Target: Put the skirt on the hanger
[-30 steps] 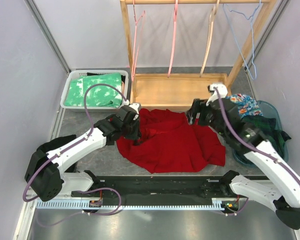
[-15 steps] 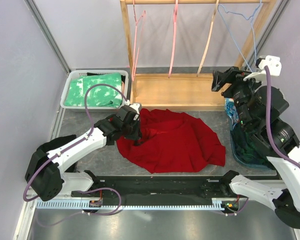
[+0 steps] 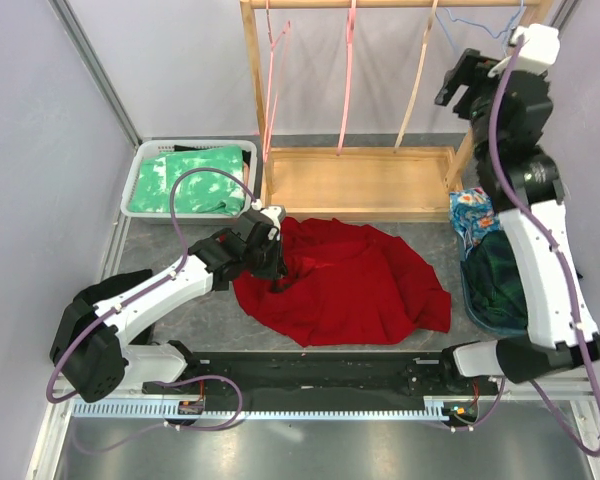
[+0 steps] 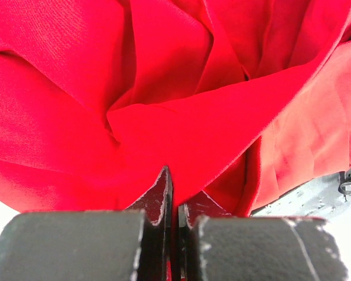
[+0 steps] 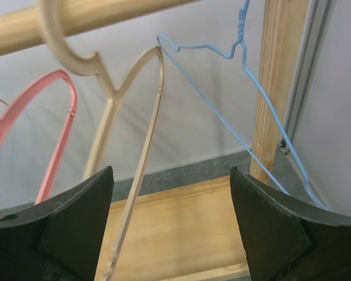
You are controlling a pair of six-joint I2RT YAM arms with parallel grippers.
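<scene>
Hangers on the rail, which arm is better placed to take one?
Right. The right gripper, open, faces the beige hanger and blue hanger; the left gripper is shut on the skirt.

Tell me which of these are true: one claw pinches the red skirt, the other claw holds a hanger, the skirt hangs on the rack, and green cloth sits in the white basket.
1. The left gripper is shut on the red skirt. True.
2. The right gripper holds a hanger. False: its jaws are open and empty, facing the blue hanger.
3. The skirt hangs on the rack. False: it lies crumpled on the table in front of the rack.
4. A green cloth lies in the white basket. True.
</scene>
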